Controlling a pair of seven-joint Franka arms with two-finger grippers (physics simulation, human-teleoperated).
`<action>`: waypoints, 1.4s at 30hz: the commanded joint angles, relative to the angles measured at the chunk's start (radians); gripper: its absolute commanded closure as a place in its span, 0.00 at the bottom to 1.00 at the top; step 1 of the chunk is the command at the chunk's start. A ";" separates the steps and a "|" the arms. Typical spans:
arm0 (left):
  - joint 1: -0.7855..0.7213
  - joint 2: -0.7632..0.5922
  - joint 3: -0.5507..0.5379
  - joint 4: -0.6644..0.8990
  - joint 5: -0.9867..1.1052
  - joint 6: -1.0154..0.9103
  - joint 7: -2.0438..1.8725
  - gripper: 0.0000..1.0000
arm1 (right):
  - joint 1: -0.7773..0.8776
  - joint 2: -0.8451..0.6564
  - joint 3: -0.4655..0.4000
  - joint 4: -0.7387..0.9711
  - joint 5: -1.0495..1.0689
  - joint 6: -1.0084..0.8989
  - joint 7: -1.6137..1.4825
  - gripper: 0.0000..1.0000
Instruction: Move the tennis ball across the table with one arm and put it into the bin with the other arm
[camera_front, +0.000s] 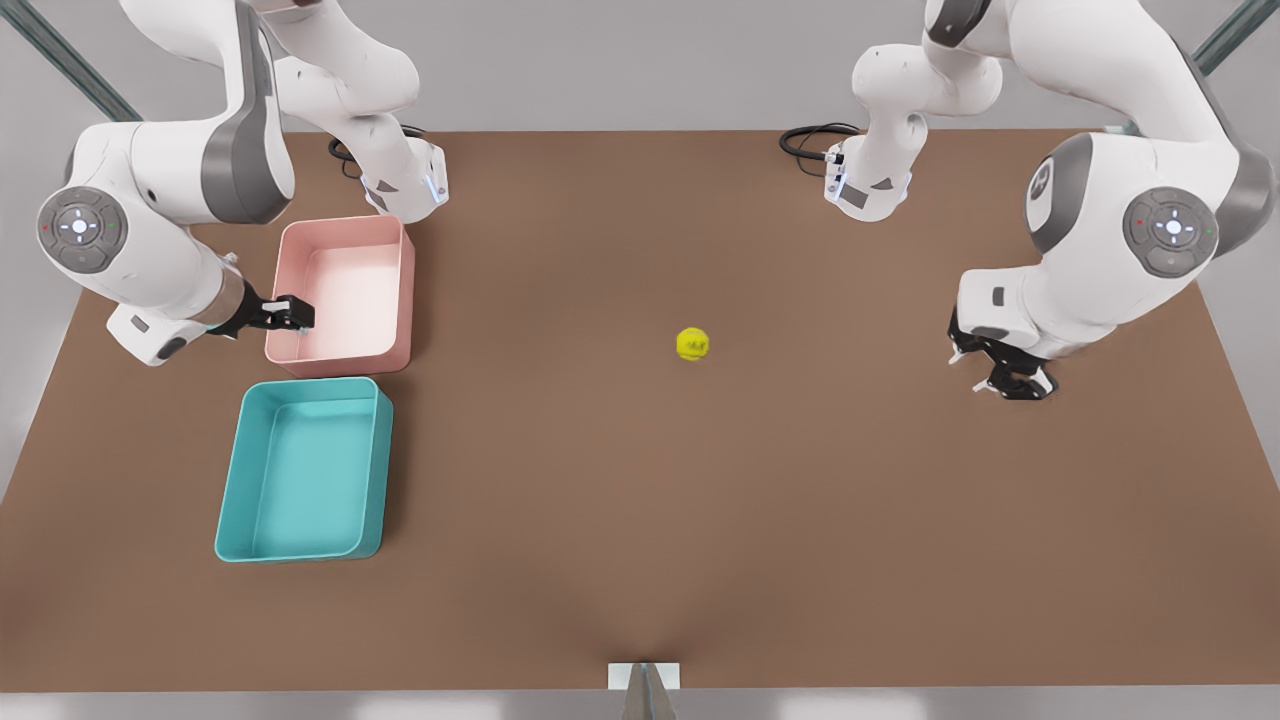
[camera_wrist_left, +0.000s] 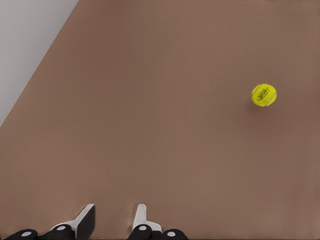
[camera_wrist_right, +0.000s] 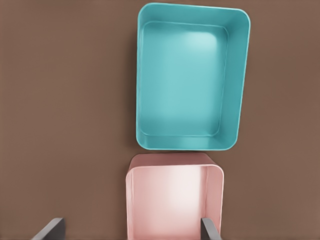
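- The tennis ball (camera_front: 692, 343) sits on the table (camera_front: 640, 560), a little to the front view's right of the middle, touching nothing.
- In my left wrist view the tennis ball (camera_wrist_left: 263, 94) lies on bare table (camera_wrist_left: 150, 125), well apart from my fingertips (camera_wrist_left: 88, 218).
- My left gripper (camera_front: 1005, 372) hangs low over the table on the front view's right, well to the right of the ball. Its fingers stand apart with a moderate gap and hold nothing.
- My right gripper (camera_front: 290, 314) is on the front view's left, at the left wall of the pink bin (camera_front: 345, 295). In my right wrist view its fingers (camera_wrist_right: 210, 227) are spread wide, one either side of the pink bin (camera_wrist_right: 172, 200), gripping nothing.
- The teal bin (camera_front: 305, 468) lies just beside the pink bin, on its near side; I cannot tell whether the two rims touch. In my right wrist view the teal bin (camera_wrist_right: 190, 75) shows a bare floor.
- Both bins stand upright, open side up, far to the left of the ball.
- Black cables (camera_front: 812, 138) lie at the far edge of the table by the arm bases.
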 joint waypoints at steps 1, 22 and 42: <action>-0.008 -0.019 0.006 -0.018 -0.064 -0.212 -1.237 0.00 | -0.001 -0.001 -0.001 0.001 0.004 -0.003 -0.034 0.00; 0.078 0.042 0.002 -0.008 -0.049 -0.303 -1.054 0.00 | 0.573 0.604 0.012 0.352 0.043 0.454 0.787 0.00; 0.080 0.064 -0.003 -0.008 -0.063 -0.321 -1.056 0.00 | 0.841 0.538 0.007 0.025 0.004 0.729 1.301 0.00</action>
